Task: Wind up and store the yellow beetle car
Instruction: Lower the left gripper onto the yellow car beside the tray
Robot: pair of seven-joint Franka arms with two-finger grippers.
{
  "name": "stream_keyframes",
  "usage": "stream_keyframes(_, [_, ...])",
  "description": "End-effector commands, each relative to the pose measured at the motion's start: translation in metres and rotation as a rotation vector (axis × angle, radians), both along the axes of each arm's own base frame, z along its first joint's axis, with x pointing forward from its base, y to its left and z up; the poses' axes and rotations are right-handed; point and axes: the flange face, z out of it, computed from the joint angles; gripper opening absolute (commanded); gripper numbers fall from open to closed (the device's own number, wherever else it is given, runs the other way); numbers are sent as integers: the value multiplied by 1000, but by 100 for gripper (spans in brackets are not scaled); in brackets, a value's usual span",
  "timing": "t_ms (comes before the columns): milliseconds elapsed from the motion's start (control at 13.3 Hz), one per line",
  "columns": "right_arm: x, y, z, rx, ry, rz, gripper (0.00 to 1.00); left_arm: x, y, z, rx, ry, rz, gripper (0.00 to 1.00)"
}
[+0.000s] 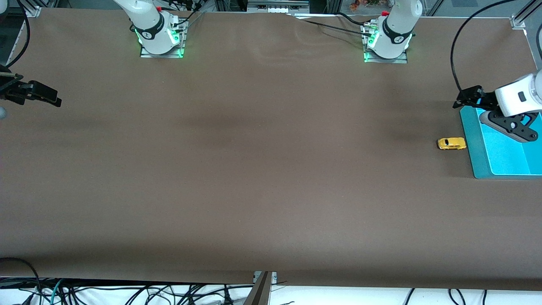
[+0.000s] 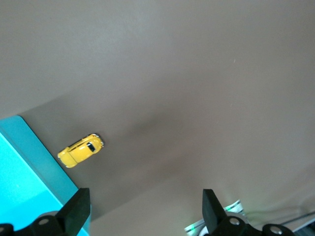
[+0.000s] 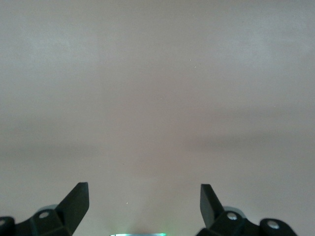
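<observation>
The yellow beetle car (image 1: pixel 451 143) stands on the brown table toward the left arm's end, right beside the rim of a teal tray (image 1: pixel 471 144). In the left wrist view the car (image 2: pixel 81 150) lies by the tray's edge (image 2: pixel 29 152). My left gripper (image 1: pixel 463 100) hangs open and empty over the table by the tray's corner, with the car apart from it and nearer to the front camera; its fingers (image 2: pixel 76 206) hold nothing. My right gripper (image 1: pixel 53 98) waits open over bare table at the right arm's end, nothing between its fingers (image 3: pixel 76 201).
The two arm bases (image 1: pixel 161 40) (image 1: pixel 387 44) stand along the table edge farthest from the front camera. Loose cables (image 1: pixel 127 292) hang below the table's near edge. A black cable (image 1: pixel 455 55) loops above the left arm's wrist.
</observation>
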Motion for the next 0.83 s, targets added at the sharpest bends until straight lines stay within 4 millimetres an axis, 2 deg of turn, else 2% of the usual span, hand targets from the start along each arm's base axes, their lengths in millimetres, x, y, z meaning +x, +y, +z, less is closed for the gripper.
stream_keyframes(0, [2, 4, -2, -11, 5, -7, 100, 11, 40, -53, -66, 54, -132, 100])
stream_keyframes(151, [7, 4, 0, -10, -3, -6, 100, 20, 57, -88, -72, 54, -242, 100])
stream_keyframes(301, [11, 3, 3, -13, -10, -7, 100, 29, 65, -125, -60, 70, -349, 100])
stream_keyframes(452, [13, 3, 1, -13, -7, -6, 100, 37, 71, -154, -71, 43, -466, 100])
stream_keyframes(527, [13, 3, 1, -13, -7, -6, 100, 37, 72, -169, -74, 35, -511, 100])
stream_keyframes(753, [13, 5, 1, -13, -6, -3, 100, 18, 76, -205, -6, 39, -661, 100])
